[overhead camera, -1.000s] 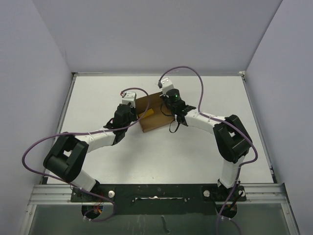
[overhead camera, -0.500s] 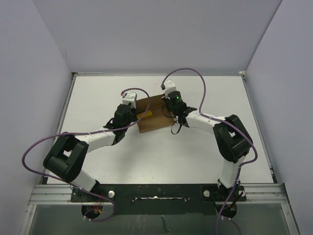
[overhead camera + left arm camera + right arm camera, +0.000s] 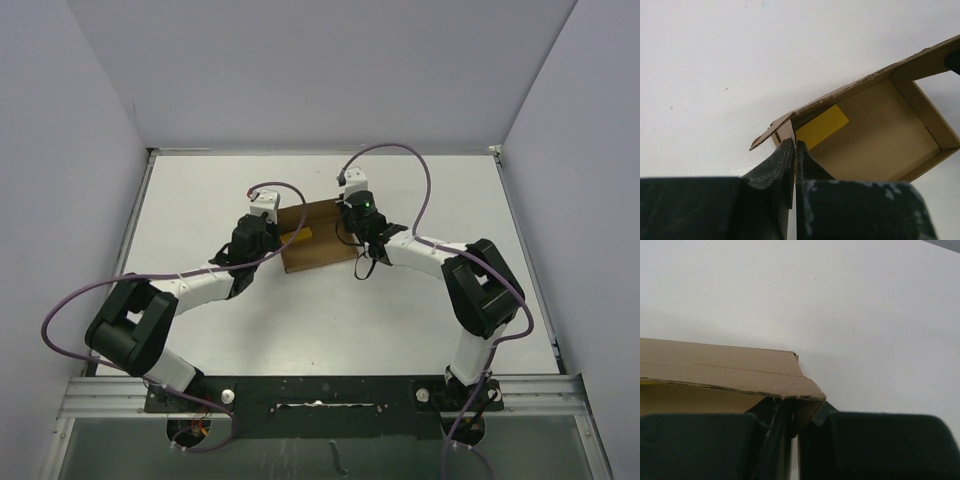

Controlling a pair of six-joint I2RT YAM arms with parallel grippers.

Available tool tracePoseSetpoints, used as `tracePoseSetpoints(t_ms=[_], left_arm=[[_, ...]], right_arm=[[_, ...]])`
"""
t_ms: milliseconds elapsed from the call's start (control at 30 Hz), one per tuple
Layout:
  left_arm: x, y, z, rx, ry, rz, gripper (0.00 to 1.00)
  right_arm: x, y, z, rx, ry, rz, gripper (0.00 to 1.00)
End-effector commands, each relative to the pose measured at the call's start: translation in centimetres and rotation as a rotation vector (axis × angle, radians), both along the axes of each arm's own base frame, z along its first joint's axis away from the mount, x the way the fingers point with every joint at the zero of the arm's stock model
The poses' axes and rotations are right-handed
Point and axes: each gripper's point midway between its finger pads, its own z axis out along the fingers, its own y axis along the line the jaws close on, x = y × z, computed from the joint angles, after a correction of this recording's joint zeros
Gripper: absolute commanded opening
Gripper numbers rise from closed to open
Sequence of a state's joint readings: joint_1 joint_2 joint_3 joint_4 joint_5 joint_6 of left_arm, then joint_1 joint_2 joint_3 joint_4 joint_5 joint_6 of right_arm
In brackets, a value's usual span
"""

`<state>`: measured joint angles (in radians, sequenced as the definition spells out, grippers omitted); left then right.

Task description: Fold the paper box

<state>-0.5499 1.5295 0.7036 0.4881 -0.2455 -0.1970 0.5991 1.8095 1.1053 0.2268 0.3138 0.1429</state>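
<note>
The white table (image 3: 430, 300) fills the mid of the top view, w/ the paper box (image 3: 320, 250) at its upper centre, between the two arms. It sits as a shallow open tray: base down, walls partly raised.

The left gripper (image 3: 794, 150), bottom centre of its own frame, has its jaws pressed together on a thin corner flap (image 3: 785, 131) at the box's left end. The right gripper (image 3: 792, 415), bottom centre of its frame, is likewise pinching a cardboard wall edge at the opposite end. A yellow label (image 3: 822, 125) lies on the inside floor, just beside the left pinch.

We judge the step to be squaring up the end walls. To do it well we'd move both pinches together & fold along the creases, not across them, so the base sits flat and doesn't skid. Grip close to the crease, not the tip, or the flap bends in the wrong spot. Go slow, since thin board can tear at die-cut corners. We can't tell from here whether any tabs are slotted yet.
</note>
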Motion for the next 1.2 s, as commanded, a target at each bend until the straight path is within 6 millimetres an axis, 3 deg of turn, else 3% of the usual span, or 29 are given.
tracePoseSetpoints(t_ms=[0,467,1167], left_arm=[[-1.8,-3.6,2.8,-0.099,-0.031,-0.166,0.0],[-2.8,-3.4,2.9,-0.088,-0.02,-0.195,0.0],[-4.3,-3.7,3.6,-0.126,0.015,-0.235,0.02]], right_arm=[[-3.1,3.5,0.5,0.095,0.035,0.119,0.04],[-5.2,2.8,-2.3,0.264,0.124,0.07,0.04],[-5.1,1.6,-2.4,0.32,0.129,0.04,0.04]])
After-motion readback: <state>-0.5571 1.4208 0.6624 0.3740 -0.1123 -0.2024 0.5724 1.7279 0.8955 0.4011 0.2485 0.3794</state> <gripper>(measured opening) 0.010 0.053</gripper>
